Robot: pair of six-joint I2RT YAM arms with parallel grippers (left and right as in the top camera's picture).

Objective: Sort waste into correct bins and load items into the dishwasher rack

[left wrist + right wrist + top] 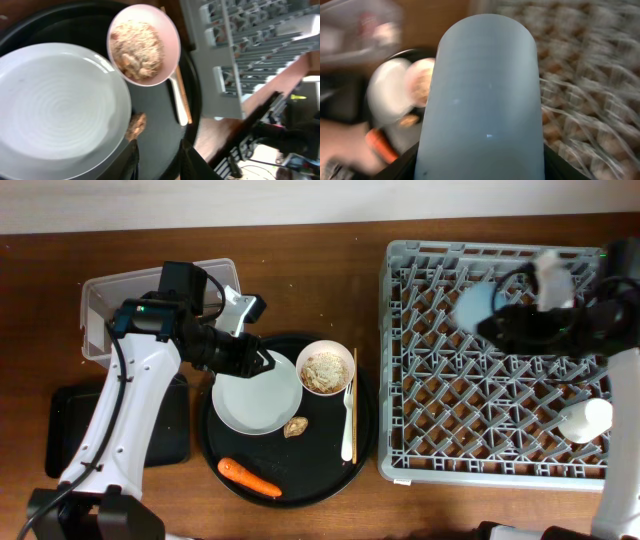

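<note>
My right gripper (480, 167) is shut on the light-blue cup (480, 95), which fills the right wrist view. In the overhead view the cup (472, 305) hangs over the grey dishwasher rack (500, 442), near its back left. A white cup (585, 418) lies in the rack at the right. My left gripper (161, 161) is open and holds nothing. It hovers over the round black tray beside the pale plate (55, 105) and the brown lump (135, 125). The pink bowl (144, 45) holds beige scraps. A fork (347, 425), chopsticks (354, 395) and a carrot (250, 477) lie on that tray.
The clear tub (100, 310) stands at the back left, partly under my left arm. The shallow black rectangular tray (70, 430) lies in front of it. The round black tray (325, 470) sits between these bins and the rack.
</note>
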